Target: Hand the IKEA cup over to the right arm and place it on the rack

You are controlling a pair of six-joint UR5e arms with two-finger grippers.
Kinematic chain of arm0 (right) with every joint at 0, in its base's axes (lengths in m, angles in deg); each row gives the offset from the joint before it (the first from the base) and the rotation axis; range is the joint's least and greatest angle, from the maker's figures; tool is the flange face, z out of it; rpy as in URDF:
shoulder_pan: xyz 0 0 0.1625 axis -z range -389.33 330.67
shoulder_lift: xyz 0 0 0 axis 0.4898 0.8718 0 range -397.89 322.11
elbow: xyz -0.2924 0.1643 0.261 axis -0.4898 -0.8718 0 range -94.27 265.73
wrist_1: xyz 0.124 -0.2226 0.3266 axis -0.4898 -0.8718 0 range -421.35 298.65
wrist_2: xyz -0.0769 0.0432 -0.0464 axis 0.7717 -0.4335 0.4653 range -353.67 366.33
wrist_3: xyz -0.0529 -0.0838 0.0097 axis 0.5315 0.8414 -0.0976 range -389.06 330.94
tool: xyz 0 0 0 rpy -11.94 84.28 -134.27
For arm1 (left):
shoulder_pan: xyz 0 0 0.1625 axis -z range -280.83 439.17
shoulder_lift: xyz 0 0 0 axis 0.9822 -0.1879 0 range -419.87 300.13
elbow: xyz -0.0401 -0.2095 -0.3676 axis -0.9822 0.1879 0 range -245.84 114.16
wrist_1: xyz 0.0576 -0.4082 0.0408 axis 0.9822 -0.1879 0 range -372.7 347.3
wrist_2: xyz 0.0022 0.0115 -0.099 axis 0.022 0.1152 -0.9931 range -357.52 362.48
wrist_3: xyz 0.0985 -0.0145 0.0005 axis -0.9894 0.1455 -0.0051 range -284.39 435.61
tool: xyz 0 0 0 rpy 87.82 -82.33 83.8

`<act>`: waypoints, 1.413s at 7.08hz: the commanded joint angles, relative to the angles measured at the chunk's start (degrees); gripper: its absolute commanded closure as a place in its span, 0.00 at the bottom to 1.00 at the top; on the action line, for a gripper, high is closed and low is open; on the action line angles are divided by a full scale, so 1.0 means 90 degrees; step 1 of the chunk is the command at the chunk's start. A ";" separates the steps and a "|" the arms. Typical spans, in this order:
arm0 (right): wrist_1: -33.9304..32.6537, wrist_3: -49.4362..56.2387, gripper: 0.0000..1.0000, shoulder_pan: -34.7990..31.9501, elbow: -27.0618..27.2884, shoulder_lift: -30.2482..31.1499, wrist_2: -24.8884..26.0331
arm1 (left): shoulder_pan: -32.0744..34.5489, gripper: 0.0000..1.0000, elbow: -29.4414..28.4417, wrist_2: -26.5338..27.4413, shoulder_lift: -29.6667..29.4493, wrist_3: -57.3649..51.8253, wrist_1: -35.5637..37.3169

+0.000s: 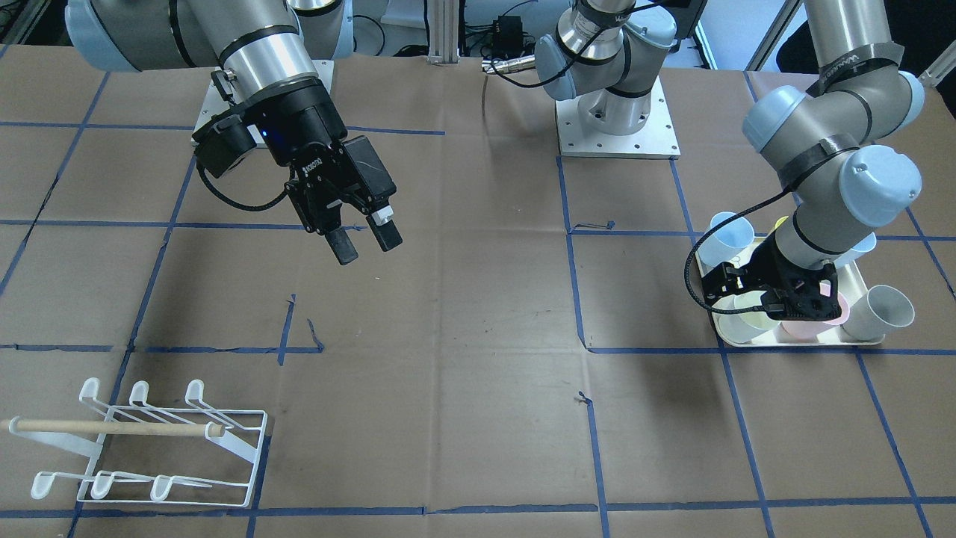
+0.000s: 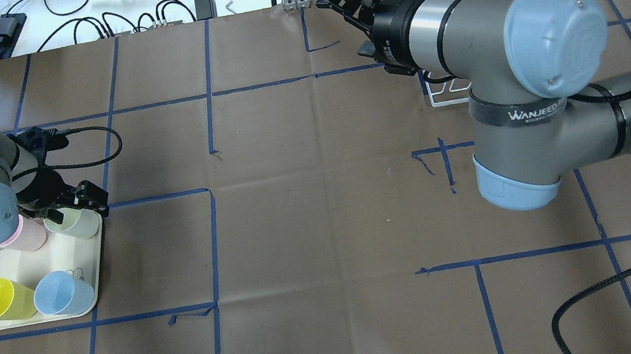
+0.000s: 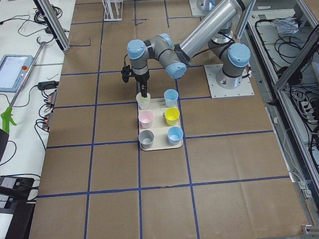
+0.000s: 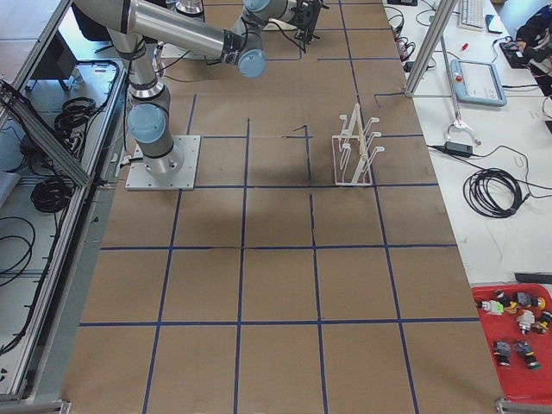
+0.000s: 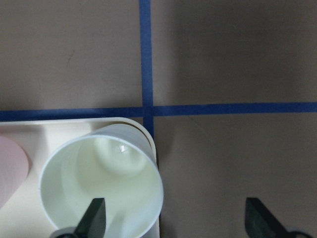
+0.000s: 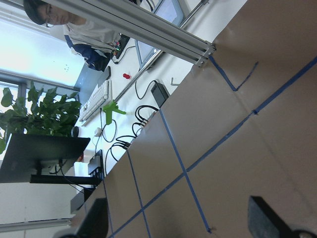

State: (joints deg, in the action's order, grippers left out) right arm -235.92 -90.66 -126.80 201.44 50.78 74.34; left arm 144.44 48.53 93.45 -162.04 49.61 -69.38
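Brown paper gridded with blue tape covers the table (image 1: 463,314), and the action sits at its left end, where a cream tray (image 2: 35,317) holds several cups standing mouth-up. The one in play is the pale cream-green cup (image 5: 101,183) in the tray's corner farthest from the robot, with a pink cup (image 2: 24,236) just beside it.

The left gripper (image 5: 174,206) hangs directly over that corner, pointing straight down along the cup's upright axis. Its jaws are spread wide and clasp nothing. In the left wrist view one finger hovers above the cup's mouth while the other hangs outside, past the tray's edge and over bare paper. The cup's wall on the tray-edge side therefore lies below and between the fingers, much nearer the inner one. A pinch on that wall looks like the likely grasp, and the outer finger has most of the gap to close.

The right gripper (image 1: 366,239) is well apart, raised above the table's other half, its jaws released and empty. The left arm is plainly the nearer, so the pick-up falls to it.

The rack (image 1: 149,441) stands on the right arm's side, towards the operators' edge, with its prongs bare. The handover probably has to happen somewhere between the two arms.
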 commanded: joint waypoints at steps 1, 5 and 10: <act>-0.1154 -0.0390 0.00 0.0000 0.0374 -0.0231 -0.0008 | -0.0035 0.01 0.0036 0.0117 -0.0073 0.0007 0.0135; -0.2000 -0.1056 0.00 -0.0010 0.0455 -0.0614 -0.0290 | -0.0035 0.82 -0.0061 0.0215 -0.0103 0.0222 0.0233; -0.2649 -0.2227 0.00 -0.0107 0.0774 -0.0790 -0.0382 | -0.0035 1.00 -0.0849 0.0282 0.0179 0.0232 -0.0445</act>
State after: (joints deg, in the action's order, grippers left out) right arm -255.97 -108.55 -127.22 206.36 43.71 68.64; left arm 144.05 44.06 95.63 -161.48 51.67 -69.50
